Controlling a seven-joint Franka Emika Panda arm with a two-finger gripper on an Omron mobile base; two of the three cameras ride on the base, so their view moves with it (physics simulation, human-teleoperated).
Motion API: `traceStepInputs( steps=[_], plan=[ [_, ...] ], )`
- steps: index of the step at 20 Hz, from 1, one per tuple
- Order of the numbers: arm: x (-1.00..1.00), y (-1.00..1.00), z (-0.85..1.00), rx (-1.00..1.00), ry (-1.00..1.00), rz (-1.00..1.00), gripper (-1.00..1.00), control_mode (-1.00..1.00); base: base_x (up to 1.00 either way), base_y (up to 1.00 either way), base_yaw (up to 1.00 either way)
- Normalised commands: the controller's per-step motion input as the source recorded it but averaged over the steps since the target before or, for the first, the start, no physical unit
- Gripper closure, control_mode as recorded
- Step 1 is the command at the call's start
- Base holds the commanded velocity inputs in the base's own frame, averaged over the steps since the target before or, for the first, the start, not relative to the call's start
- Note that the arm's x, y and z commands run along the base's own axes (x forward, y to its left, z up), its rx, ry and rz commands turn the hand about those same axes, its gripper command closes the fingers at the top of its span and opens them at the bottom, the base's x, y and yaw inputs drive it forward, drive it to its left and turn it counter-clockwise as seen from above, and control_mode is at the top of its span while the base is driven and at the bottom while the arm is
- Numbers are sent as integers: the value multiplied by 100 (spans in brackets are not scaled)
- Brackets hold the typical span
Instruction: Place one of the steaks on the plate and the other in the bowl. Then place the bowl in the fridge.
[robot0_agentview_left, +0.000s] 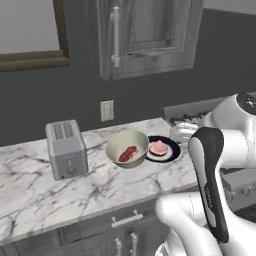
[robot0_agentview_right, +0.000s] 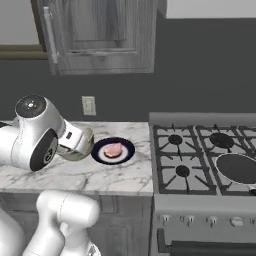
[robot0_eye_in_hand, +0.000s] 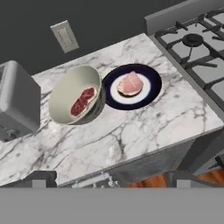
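A white marble worktop (robot0_agentview_left: 30, 195) with grey veins runs along a dark grey wall (robot0_agentview_left: 75, 95), which carries a pale outlet plate (robot0_agentview_left: 107, 110). Above hang a grey wood-panel cabinet (robot0_agentview_left: 145, 35) and a dark-framed window (robot0_agentview_left: 30, 30). A gas stove (robot0_agentview_right: 205, 155) adjoins the worktop's right edge, and a silver toaster (robot0_agentview_left: 66, 149) sits toward its left.

Marble counter (robot0_agentview_left: 30, 195) carries toaster (robot0_agentview_left: 66, 149), bowl (robot0_agentview_left: 127, 148), plate (robot0_agentview_left: 170, 150).

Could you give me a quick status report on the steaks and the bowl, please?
Claw open, empty, back from the counter. Red steak in bowl; pink steak on plate. Bowl not yet in fridge. Toaster beside it, not blocking.
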Motion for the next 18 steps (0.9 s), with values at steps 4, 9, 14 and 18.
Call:
traceStepInputs(
  steps=[4, 9, 14, 18],
  plan=[
    [0, 0, 0, 0, 0, 0, -100, 100, -18, -96, -53],
    [0, 0, 0, 0, 0, 0, -100, 100, 1, -10, -97],
    [0, 0, 0, 0, 0, 0, -100, 100, 0, 0, -100],
    [0, 0, 0, 0, 0, 0, -100, 100, 0, 0, -100]
  ],
)
